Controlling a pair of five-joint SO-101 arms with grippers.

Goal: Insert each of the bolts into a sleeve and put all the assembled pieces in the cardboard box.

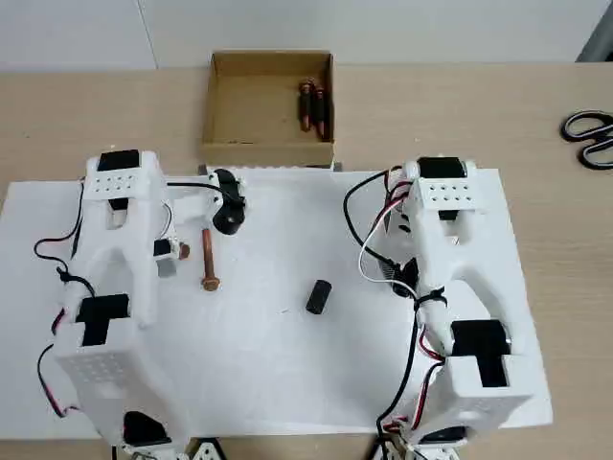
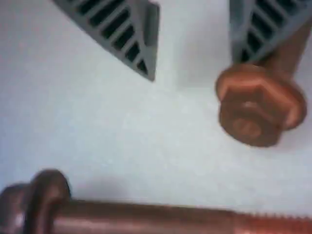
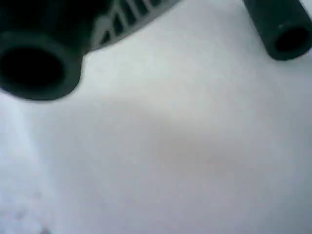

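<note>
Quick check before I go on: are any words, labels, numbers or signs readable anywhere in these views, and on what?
None readable. No print shows on the cardboard box, the bolts, either sleeve, the arms or the scissors.

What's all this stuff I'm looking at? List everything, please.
Table: one, tan.
Mat: one, white, on the table.
Box: one, brown cardboard, behind the mat.
Assembled pieces: apparently two, copper and black, in the box.
Loose bolt: one, copper, on the mat.
Second bolt: one, copper, beside the left gripper.
Loose sleeve: one, black, mid-mat.
Second sleeve: one, black, at the right gripper.
Scissors: one pair, black, table's right edge.
Arms: two, white; left arm, right arm, on the mat.
</note>
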